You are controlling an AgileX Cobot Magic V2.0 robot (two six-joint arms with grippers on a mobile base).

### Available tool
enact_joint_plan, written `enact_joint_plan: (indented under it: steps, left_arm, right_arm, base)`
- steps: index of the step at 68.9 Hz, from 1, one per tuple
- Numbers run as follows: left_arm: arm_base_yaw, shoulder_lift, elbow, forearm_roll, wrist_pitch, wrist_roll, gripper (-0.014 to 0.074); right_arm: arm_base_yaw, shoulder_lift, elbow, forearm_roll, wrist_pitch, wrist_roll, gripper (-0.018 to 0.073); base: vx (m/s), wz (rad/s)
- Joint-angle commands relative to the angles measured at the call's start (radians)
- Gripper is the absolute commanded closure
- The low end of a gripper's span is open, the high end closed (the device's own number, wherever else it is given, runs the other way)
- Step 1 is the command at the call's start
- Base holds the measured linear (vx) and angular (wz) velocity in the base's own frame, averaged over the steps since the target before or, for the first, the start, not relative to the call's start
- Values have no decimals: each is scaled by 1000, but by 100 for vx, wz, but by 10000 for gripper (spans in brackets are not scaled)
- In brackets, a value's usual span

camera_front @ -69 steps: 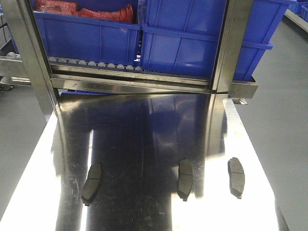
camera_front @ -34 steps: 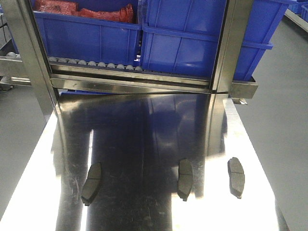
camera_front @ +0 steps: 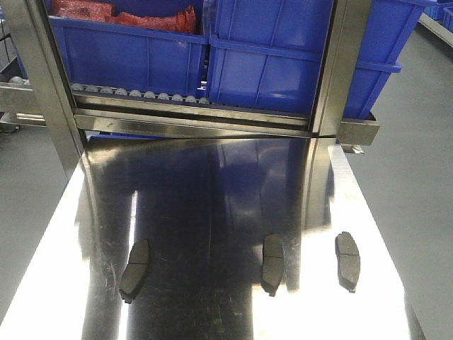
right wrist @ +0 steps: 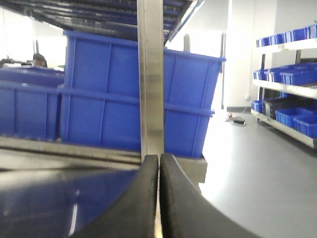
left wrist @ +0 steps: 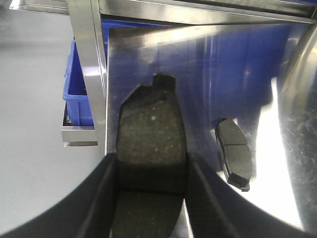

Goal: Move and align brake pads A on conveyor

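1. Left gripper point(left wrist: 151, 162): the black fingers are closed to a narrow gap, clamping a flat curved grey brake pad point(left wrist: 151, 124) across its width. The pad's notched tab end points straight ahead of the jaws. It hangs over the left margin of the mirror-shiny steel tabletop point(left wrist: 198, 59).
2. Right of those jaws and slightly ahead, a second pad point(left wrist: 234, 152) with a centre groove lies flat on the steel, apart from the held one.
3. Front view: left pad point(camera_front: 134, 270), middle pad point(camera_front: 272, 264) and right pad point(camera_front: 347, 261) lie in a rough row, well apart. The left one is slightly tilted. Neither gripper shows here.
4. Right gripper point(right wrist: 159, 163): jaws are pressed together with a hairline seam and nothing between them. A steel upright post point(right wrist: 150, 74) and blue plastic bins point(right wrist: 104, 99) stand ahead of them.
5. Conveyor: rollers under the blue bins in the front view.
6. Judgement: the step in hand is holding the pad still. Keep it level, avoid the neighbour on the right, and release only once the backing sits flat and parallel to its fellows.
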Motion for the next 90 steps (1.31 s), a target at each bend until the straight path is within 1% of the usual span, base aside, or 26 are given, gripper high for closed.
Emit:
enact_joint_plan:
  steps: [1,10,19,25,36,40,51,63,69,75,82,90]
  left_arm:
    - [-4,2,-29,-19,-95,-6,603]
    - [-4,2,-29,-19,-95,-6,603]
    - [-4,2,-29,-19,-95,-6,603]
    - [-4,2,-29,-19,-95,-6,603]
    - [-4,2,-29,-19,-95,-6,603]
    - [-4,2,-29,-19,-95,-6,603]
    - [-4,2,-29,-19,-95,-6,603]
    - [-4,2,-29,-19,-95,-6,603]
    - [-4,2,-29,-19,-95,-6,603]
    - [-4,2,-29,-19,-95,-6,603]
    - [-4,2,-29,-19,-96,-6,603]
    - [-4,2,-29,-19,-96,-6,603]
  right_arm:
    - [-2,46,-121,-7,-22,-4,571]
    - [-2,187,-274,-6,102,-4,571]
    - [-2,368,-409,28,270,-8,571]
    - [-2,479,-483,74,361,-14,571]
    - [-2,638,-569,83,557,-16,571]
    - [-2,678,-576,83,595,-16,571]
    - [-2,761,-573,91,614,-4,571]
    - [-2,823,-573,91,690,-4,555]
    - [-2,859,-583,98,716,-19,508]
    - [-2,899,-610,109,744,-32,424]
    - [-2,937,-650,183,750,-84,274]
    - [-2,991,-689,284,741,-167,115]
  base:
    - [0,0]
    - [0,0]
    - [0,0]
    - [0,0]
    - [0,0]
    - [0,0]
    - [0,0]
    - [0,0]
    - [0,0]
    - [0,0]
    - [0,0]
    - [0,0]
